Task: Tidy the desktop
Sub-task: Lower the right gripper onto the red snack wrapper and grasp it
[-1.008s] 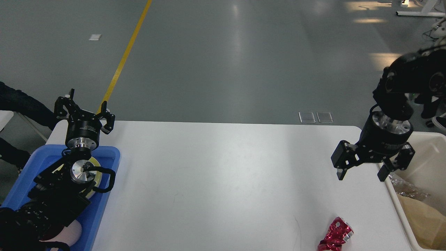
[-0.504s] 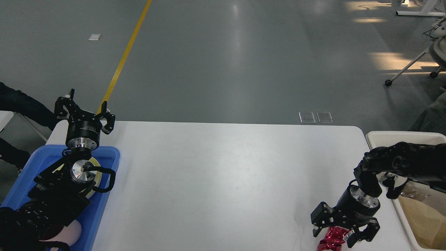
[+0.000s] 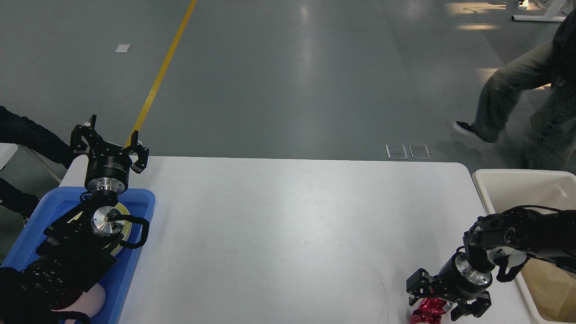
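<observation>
The desktop (image 3: pixel 288 234) is a large, smooth white rectangular tabletop with rounded far corners, lying flat and level and far wider than anything on it. Its surface is glossy enough to carry a soft pale sheen down the middle, and it bears a few faint dark scuffs, the clearest a thin curved mark just left of the right gripper's (image 3: pixel 443 302) jaws. Those jaws hang spread low over the near right part of the top; the left gripper's (image 3: pixel 109 143) spread jaws stand above its far left corner.
</observation>
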You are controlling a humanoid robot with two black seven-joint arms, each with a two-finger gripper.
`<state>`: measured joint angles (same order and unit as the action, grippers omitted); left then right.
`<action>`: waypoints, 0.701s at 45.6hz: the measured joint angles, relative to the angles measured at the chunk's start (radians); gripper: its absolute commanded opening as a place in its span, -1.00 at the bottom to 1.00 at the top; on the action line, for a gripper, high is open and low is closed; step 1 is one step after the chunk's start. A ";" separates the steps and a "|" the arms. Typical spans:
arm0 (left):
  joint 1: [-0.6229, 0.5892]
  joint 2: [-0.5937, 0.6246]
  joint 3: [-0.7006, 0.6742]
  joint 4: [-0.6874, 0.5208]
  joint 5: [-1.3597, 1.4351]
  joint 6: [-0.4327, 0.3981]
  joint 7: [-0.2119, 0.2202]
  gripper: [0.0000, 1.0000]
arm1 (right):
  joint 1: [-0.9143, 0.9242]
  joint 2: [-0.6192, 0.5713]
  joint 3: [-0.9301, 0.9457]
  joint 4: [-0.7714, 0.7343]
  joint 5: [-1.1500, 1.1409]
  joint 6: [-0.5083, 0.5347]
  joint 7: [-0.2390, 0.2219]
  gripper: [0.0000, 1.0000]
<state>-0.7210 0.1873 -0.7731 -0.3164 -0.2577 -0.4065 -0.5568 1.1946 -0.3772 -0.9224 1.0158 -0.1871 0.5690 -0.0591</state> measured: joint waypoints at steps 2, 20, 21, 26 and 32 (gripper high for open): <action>0.000 0.000 0.000 0.000 0.000 0.000 0.000 0.93 | -0.001 0.000 0.001 -0.002 0.000 -0.005 0.000 0.95; 0.000 0.000 0.000 0.000 0.001 0.000 0.000 0.93 | -0.042 0.008 -0.005 0.009 -0.001 -0.200 -0.001 -0.46; 0.000 0.000 0.000 0.000 0.001 0.000 0.000 0.93 | -0.043 0.008 -0.006 0.010 -0.002 -0.210 -0.001 -0.62; 0.000 0.000 0.000 0.000 0.001 0.000 0.000 0.93 | -0.045 0.006 -0.007 0.019 -0.002 -0.232 -0.001 -1.00; 0.000 0.000 0.000 0.000 0.001 0.000 0.000 0.93 | -0.028 0.002 -0.011 0.034 -0.003 -0.212 -0.003 -1.00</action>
<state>-0.7210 0.1874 -0.7731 -0.3166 -0.2571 -0.4065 -0.5568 1.1669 -0.3749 -0.9333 1.0495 -0.1902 0.3573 -0.0618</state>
